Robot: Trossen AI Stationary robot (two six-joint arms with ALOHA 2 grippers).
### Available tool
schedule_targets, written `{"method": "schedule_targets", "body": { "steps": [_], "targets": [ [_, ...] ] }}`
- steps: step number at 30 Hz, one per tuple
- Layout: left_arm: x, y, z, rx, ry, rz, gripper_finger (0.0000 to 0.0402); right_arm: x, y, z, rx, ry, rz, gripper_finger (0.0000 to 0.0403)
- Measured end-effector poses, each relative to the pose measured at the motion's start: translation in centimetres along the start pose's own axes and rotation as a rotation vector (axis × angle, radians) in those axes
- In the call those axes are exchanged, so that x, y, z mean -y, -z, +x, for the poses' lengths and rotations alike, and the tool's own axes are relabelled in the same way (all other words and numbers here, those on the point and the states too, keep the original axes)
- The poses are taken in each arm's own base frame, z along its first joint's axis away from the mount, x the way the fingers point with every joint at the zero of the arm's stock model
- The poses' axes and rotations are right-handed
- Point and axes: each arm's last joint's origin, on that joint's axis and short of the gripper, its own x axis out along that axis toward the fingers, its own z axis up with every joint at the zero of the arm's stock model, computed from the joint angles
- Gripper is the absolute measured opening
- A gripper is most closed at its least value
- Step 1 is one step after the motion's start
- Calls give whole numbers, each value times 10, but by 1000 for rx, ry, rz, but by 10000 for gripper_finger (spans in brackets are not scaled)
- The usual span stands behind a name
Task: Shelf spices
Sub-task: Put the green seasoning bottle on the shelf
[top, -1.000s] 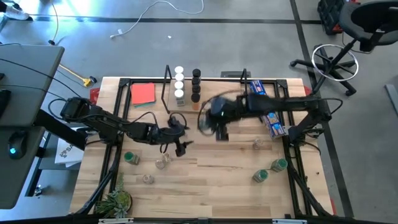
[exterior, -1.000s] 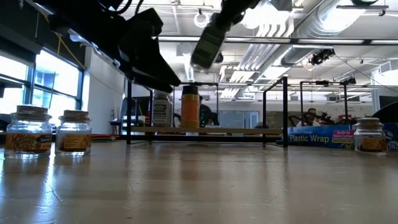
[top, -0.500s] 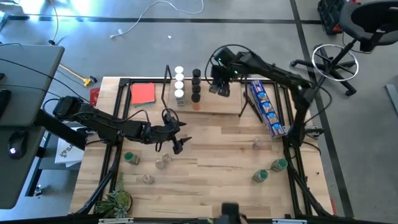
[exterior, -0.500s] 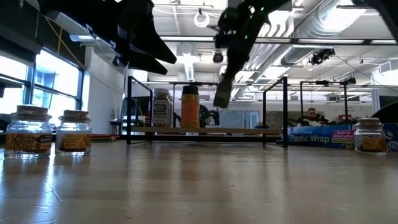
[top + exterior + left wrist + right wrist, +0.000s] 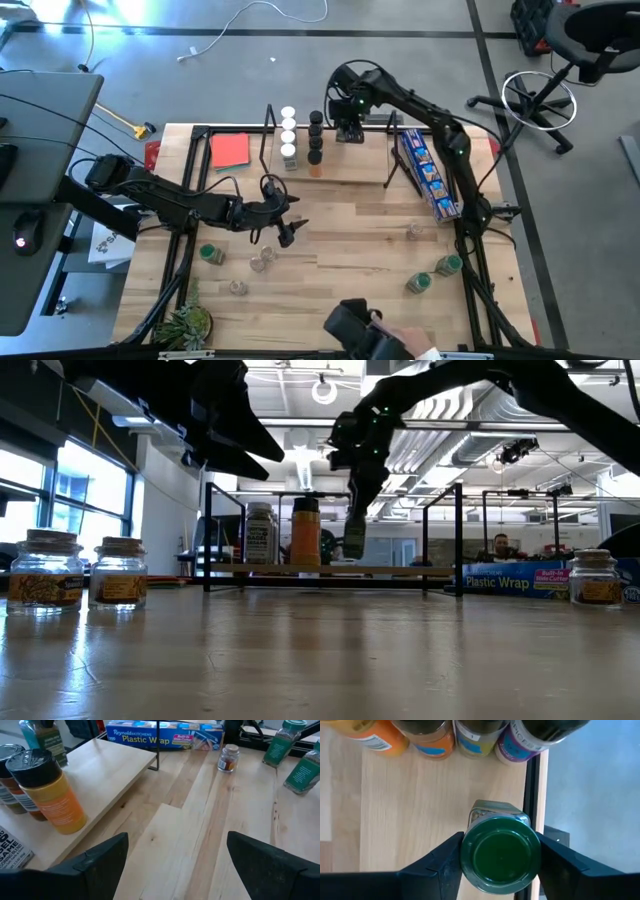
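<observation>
Green round-lidded jar (image 5: 500, 848) gripped by right hand (image 5: 500, 857) over wooden shelf (image 5: 420, 810).

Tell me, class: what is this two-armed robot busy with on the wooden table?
It is putting spice jars on a low wooden shelf with a black wire frame. The right gripper holds a green-lidded glass jar over the shelf's far end, beside two rows of jars already there. The left gripper hangs open above mid-table, empty. Several small jars wait on the table, and a long blue plastic-wrap box lies at the shelf's right.
</observation>
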Motion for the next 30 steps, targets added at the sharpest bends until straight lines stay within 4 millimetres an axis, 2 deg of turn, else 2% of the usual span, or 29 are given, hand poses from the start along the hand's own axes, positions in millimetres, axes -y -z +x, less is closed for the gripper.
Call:
{"method": "schedule_targets", "body": {
  "steps": [5,14,23,30],
  "targets": [
    [0,0,0,0,1,-1,335,5,2,11,-14,-8,-14,209],
    [1,0,0,-7,20,0,335,9,5,11,-14,6,-29,214],
    [1,1,0,-9,26,0,335,10,4,12,-3,16,-53,255],
    [1,0,0,-9,25,-1,335,10,2,8,6,20,-97,259]
  ]
}}
